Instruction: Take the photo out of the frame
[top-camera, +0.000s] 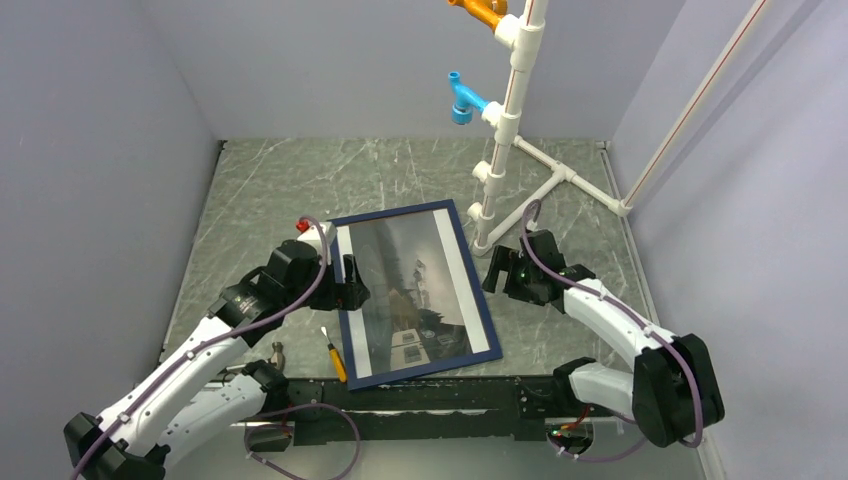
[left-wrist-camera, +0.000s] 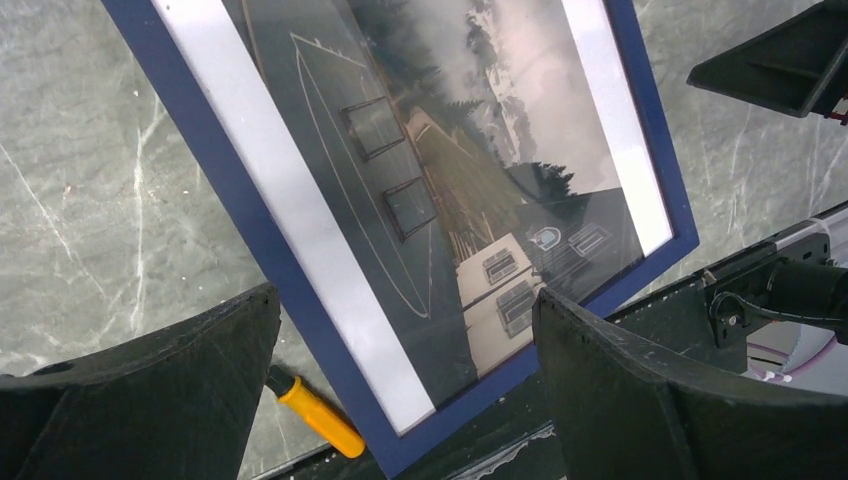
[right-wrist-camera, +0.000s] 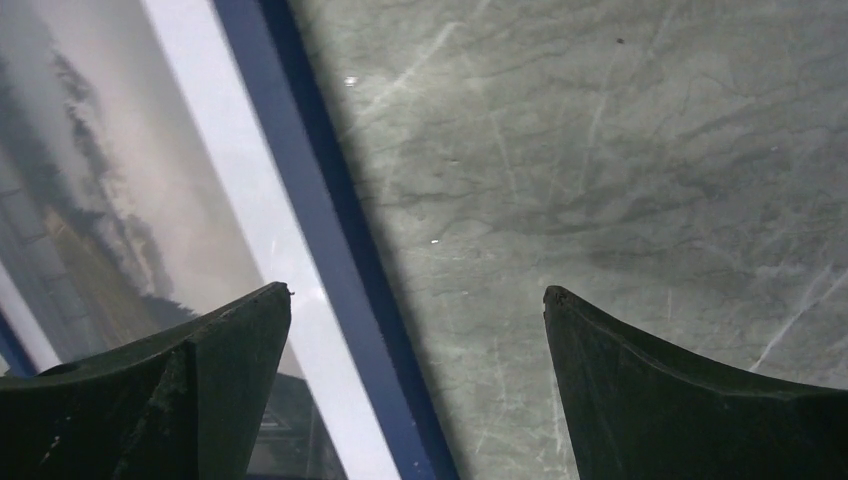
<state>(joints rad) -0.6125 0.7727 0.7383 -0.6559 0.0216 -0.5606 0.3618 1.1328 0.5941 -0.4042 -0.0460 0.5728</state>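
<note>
The frame (top-camera: 480, 290), thin and navy blue, lies flat on the marbled table with the photo (top-camera: 410, 290) in it, a dark greyish scene with white strips along both long sides. My left gripper (top-camera: 352, 285) is open at the frame's left edge. In the left wrist view its jaws (left-wrist-camera: 407, 295) stand apart above the near corner of the frame (left-wrist-camera: 256, 215) and the photo (left-wrist-camera: 440, 180). My right gripper (top-camera: 493, 272) is open at the right edge. In the right wrist view it (right-wrist-camera: 417, 292) straddles the frame's strip (right-wrist-camera: 320, 220), beside the photo (right-wrist-camera: 100, 180). Neither holds anything.
A yellow-handled screwdriver (top-camera: 334, 358) lies by the frame's near left corner, also in the left wrist view (left-wrist-camera: 315, 415). A white pipe stand (top-camera: 510, 120) with blue and orange pegs rises behind the frame. A dark rail (top-camera: 420, 400) runs along the near edge. Grey walls enclose the table.
</note>
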